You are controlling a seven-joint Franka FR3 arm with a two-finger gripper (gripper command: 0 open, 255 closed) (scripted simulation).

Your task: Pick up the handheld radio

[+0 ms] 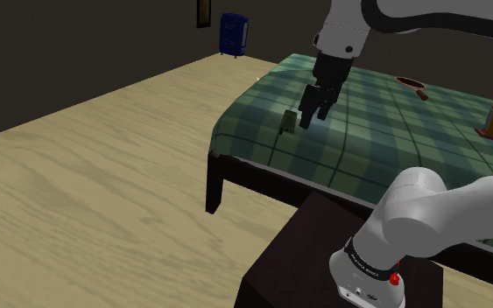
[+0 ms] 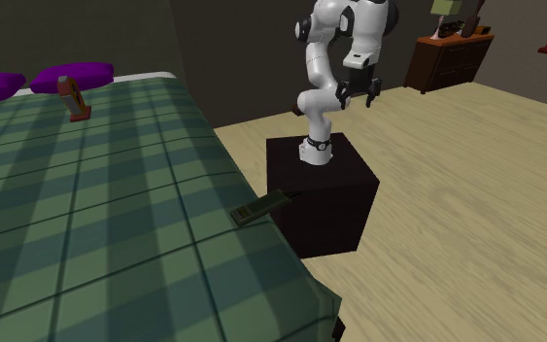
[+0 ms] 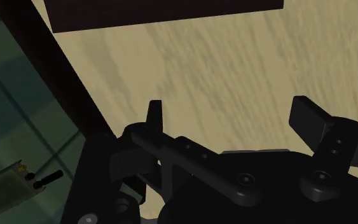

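Second exterior view, mid-frame: the handheld radio (image 2: 259, 208) lies at the edge of the bed (image 2: 116, 194), likely light and rigid, best pinched across its slim body; the end effector (image 3: 231, 114) gapes wide, empty.

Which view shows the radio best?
Second exterior view: the radio lies whole, in plain sight, at the edge of the bed. Shoulder view shows it small and dim beside the gripper. Wrist view catches one end with its antenna, cut by the frame.
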